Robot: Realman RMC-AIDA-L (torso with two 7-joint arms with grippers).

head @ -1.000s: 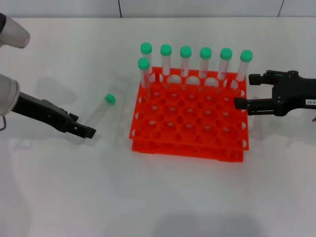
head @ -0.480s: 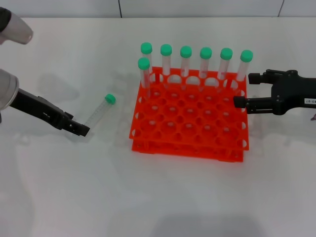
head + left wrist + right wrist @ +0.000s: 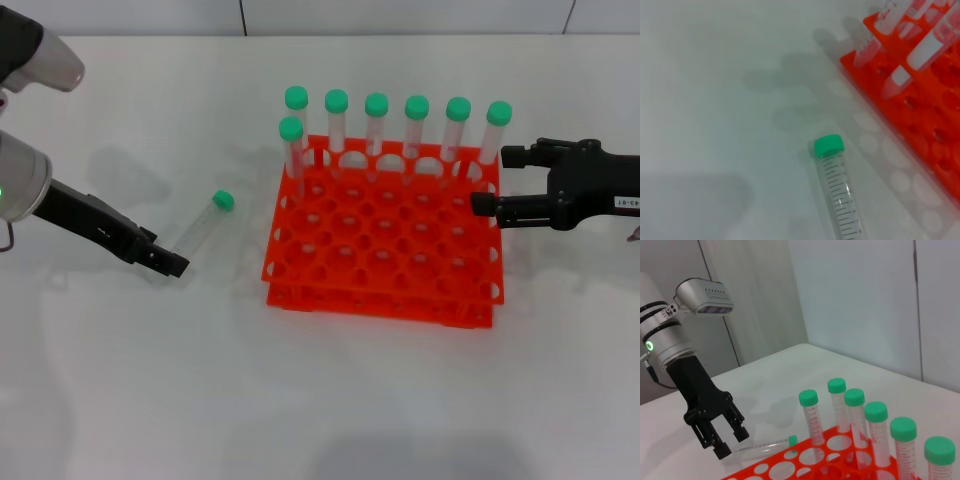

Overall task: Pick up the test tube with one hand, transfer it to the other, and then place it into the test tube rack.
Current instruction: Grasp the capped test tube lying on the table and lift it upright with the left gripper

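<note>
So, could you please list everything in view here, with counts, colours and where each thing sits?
Test tube: one, clear with a green cap, lying on the table to the left of the rack, cap end pointing away from the robot.
Test tube rack: one, orange-red, mid-table.
Racked tubes: seven, clear with green caps, upright; six along the far row, one just in front of that row at the left end.
Table: one, white, under everything.
Left gripper: one, black, fingers open, low at the loose tube's bottom end, not gripping it.
Right gripper: one, black with a white label, fingers open, empty, at the rack's right edge.
</note>
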